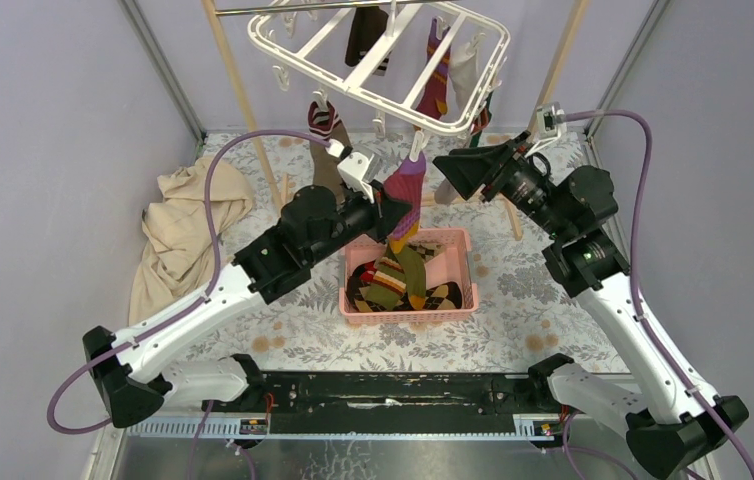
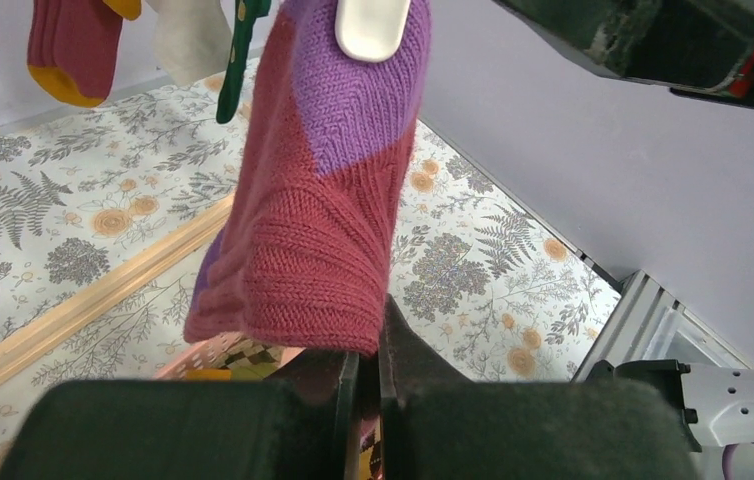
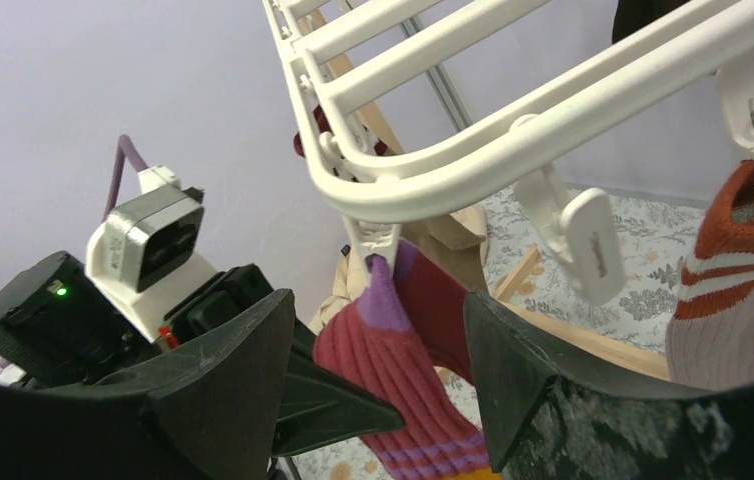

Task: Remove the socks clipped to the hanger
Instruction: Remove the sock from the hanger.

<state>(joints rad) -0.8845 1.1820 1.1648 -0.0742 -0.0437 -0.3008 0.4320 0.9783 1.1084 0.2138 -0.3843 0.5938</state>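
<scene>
A pink plastic rectangular basket (image 1: 408,316) sits on a floral-patterned tabletop (image 1: 543,290) between two black-and-white robot arms. A heap of argyle, green and striped socks (image 1: 398,285) lies inside it. Above and beyond the basket hangs a white plastic rectangular drying hanger (image 3: 423,190) with cross bars and dangling clips. From a white clip (image 2: 371,25) on the hanger's near rail, a maroon and purple knitted sock (image 2: 313,230) hangs down over the basket's far rim. The left gripper (image 2: 363,365) is well above the basket, its fingers closed on the lower part of this sock. The right gripper (image 3: 378,310) hovers above the basket's far right corner, its fingers spread wide and holding nothing, pointing toward the same sock. More socks are clipped further back on the hanger, among them a dark red one (image 1: 436,85) and a brown one (image 1: 328,165). A crumpled beige cloth (image 1: 183,225) lies well to the left of the basket.
</scene>
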